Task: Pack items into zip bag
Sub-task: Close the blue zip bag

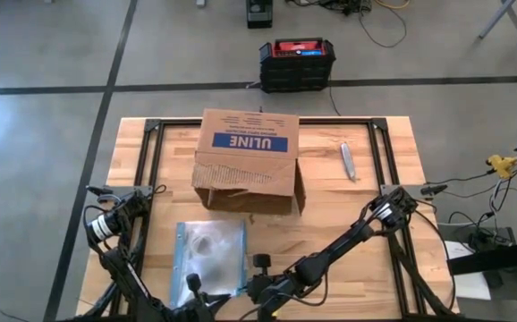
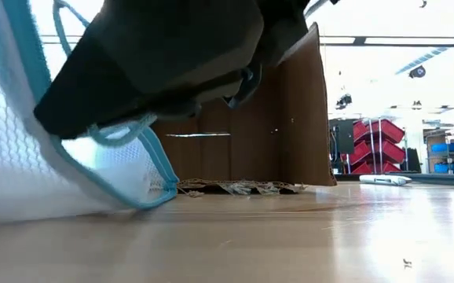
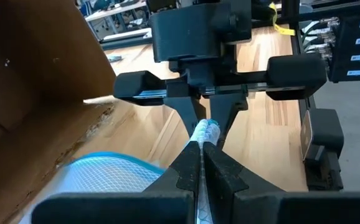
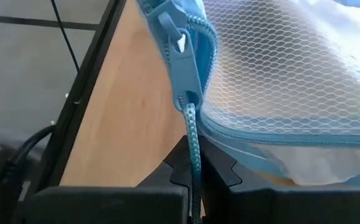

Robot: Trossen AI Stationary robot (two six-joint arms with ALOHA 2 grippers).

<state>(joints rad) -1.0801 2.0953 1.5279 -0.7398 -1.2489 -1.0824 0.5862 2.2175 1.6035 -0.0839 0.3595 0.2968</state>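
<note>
Zip bag (image 1: 211, 259), clear mesh-patterned plastic edged in blue, has its near side held up off the wooden counter (image 1: 348, 206) near its front edge, between the two arms and just in front of a cardboard box. Pale and dark items (image 1: 207, 242) show faintly through its upper half, too blurred to tell apart.

Left tool (image 3: 203, 163) sits at the bag's near edge with its fingers pressed together on a bit of the mesh material. Right tool (image 4: 192, 163) meets the bag at its near right corner, directly facing the left one; its fingers are closed on the thin blue cord hanging from the zip pull (image 4: 183, 68). The zip's blue teeth curve away above the pull. In the low view the bag's corner is lifted off the counter under the dark tools.

Behind the bag stands the brown box (image 1: 245, 161) printed ULINE, lying on its side with its torn open flap toward the bag. Farther back and to the right, a small silvery tool-like object (image 1: 349, 160) rests alone on the counter. Beyond the counter, a black crate with a red top (image 1: 297, 64) sits on the floor.
</note>
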